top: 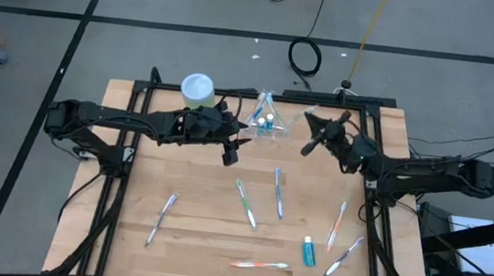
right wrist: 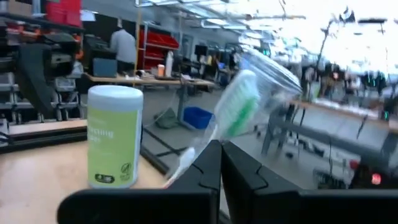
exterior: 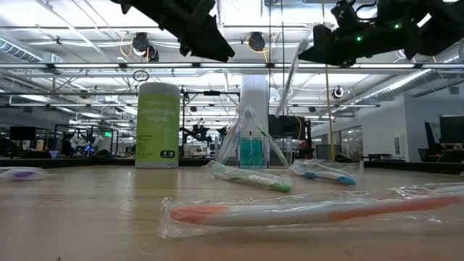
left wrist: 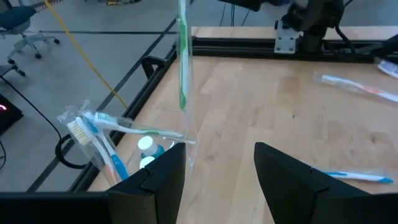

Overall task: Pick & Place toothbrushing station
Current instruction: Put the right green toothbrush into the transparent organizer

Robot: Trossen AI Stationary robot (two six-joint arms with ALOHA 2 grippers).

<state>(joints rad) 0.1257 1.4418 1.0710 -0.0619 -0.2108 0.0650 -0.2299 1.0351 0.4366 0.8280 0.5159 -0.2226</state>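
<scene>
Pinching a wrapped green-and-white toothbrush (right wrist: 239, 112) near one end, the right tool (top: 308, 147) hangs above the far part of the tabletop (top: 190, 242), its fingers pressed together on the handle; in the left wrist view the brush dangles almost upright just beside the clear plastic holder (left wrist: 124, 140). That holder stands at the far edge and already holds several toothbrushes and what look like blue tubes, though the count cannot be told. The left tool (top: 230, 152) sits close to the holder on its other side, fingers spread and holding nothing. Main risk, as judged: the grip is far out on a slippery wrapper, so the brush may swing or slide out before it is over the holder's mouth. The holder is stiff; a brush tip catching its rim could tip it or push it toward the tabletop's edge, spilling what is inside. The two tools work near each other, so a lowering move by the right could brush the left. The green wipes canister (top: 197, 88) stands near the holder and could be nudged. Other wrapped toothbrushes lie scattered across the nearer tabletop, with one blue tube (top: 309, 251) among them, not yet collected.
</scene>
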